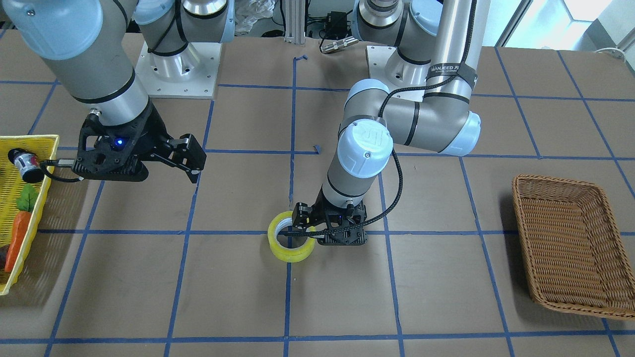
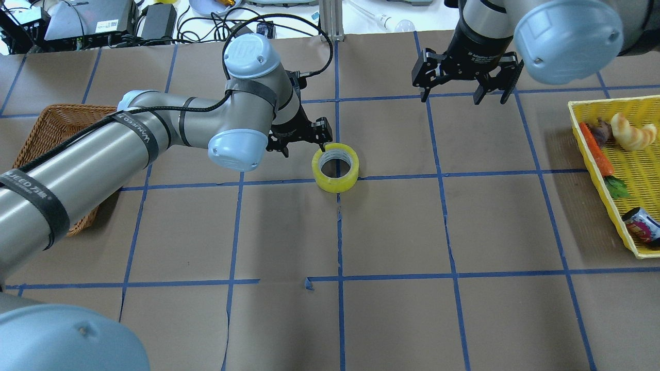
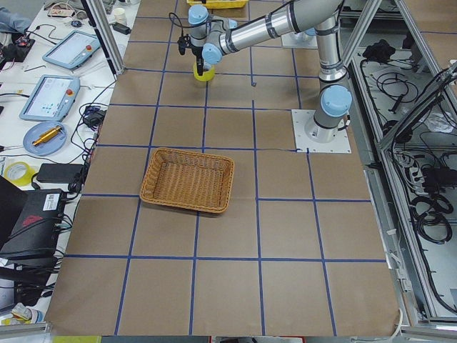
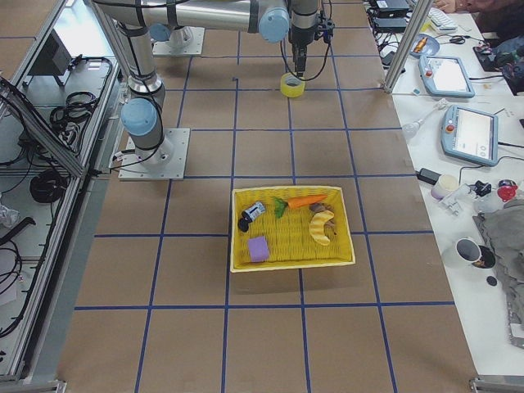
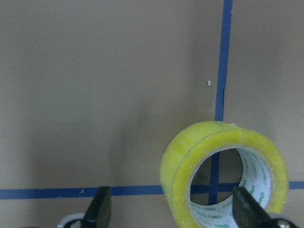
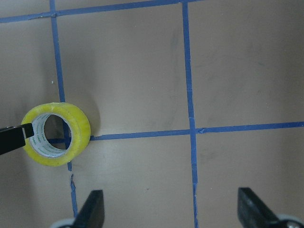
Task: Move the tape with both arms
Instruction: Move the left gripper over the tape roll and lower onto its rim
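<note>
The yellow tape roll [image 1: 291, 248] lies flat on the brown table at a crossing of blue lines; it also shows in the overhead view [image 2: 335, 178] and both wrist views [image 5: 190, 161] [image 6: 78, 126]. My left gripper [image 1: 327, 233] [image 2: 304, 149] [image 5: 174, 211] is a little above the table and open. One finger [image 5: 247, 206] stands at the roll's core hole and the other [image 5: 100, 209] stands outside, both still higher than the roll. My right gripper [image 1: 193, 166] [image 2: 464, 95] [image 6: 173, 211] is open and empty, hovering well away from the tape.
A brown wicker basket [image 1: 555, 179] [image 2: 51, 111] stands on my left side. A yellow basket [image 1: 30, 139] [image 2: 613, 102] with a carrot [image 2: 595, 147], a can and other items stands on my right side.
</note>
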